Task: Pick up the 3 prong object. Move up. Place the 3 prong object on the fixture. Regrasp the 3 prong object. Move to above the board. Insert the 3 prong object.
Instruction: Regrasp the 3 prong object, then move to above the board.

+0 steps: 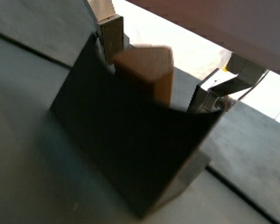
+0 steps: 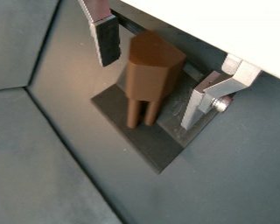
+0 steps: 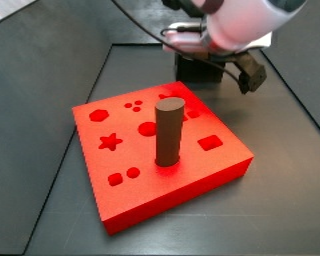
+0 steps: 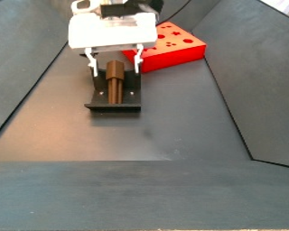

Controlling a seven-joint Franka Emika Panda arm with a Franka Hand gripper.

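Observation:
The 3 prong object [image 2: 150, 72] is a brown block with long prongs, and it rests on the dark fixture [image 2: 140, 140]. My gripper [image 2: 154, 70] straddles it, with one silver finger [image 2: 106, 39] on each side. A narrow gap shows between each pad and the block, so the gripper is open. A wrist view shows the block's flat end [image 1: 146, 68] above the fixture's wall [image 1: 130, 140]. In a side view the gripper [image 4: 113, 61] hangs over the object [image 4: 113, 79] on the fixture [image 4: 115, 101]. The red board [image 3: 123, 170] lies nearer in a side view.
A tall dark cylinder [image 3: 168, 130] stands upright in the board among shaped holes. In a side view the board [image 4: 177, 43] sits just behind and beside the fixture. Sloped dark walls [image 4: 32, 81] enclose the grey floor on both sides.

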